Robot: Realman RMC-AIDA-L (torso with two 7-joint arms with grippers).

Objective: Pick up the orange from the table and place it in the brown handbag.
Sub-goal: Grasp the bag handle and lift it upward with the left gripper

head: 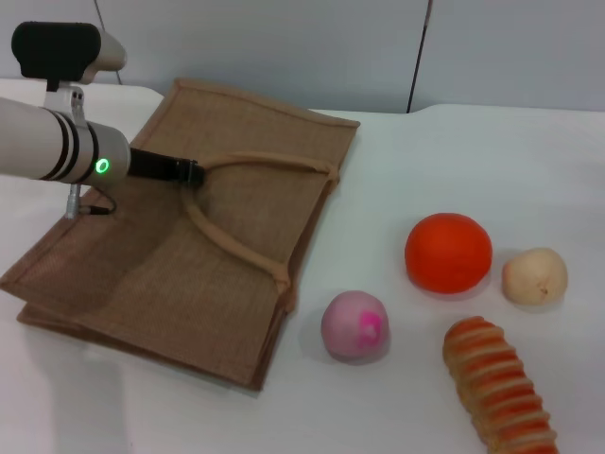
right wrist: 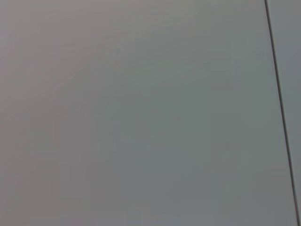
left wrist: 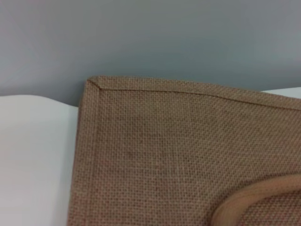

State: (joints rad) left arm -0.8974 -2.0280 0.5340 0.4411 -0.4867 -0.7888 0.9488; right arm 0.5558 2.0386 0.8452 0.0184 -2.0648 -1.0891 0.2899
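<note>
Lying flat on the white desk point(head: 529, 161): brown handbag point(head: 217, 265). Left tool point(head: 194, 174) over the handbag, closing on its handle loop point(head: 274, 164). Orange point(head: 448, 252) resting on the desk well right of the handbag, between pink ball point(head: 355, 325) and pale beige ball point(head: 534, 276). Striped bread roll point(head: 499, 388) nearby. Right tool out of sight.

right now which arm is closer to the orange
Left. The left gripper is over the brown handbag, at its handle, across from the orange. The right arm is out of view.
</note>
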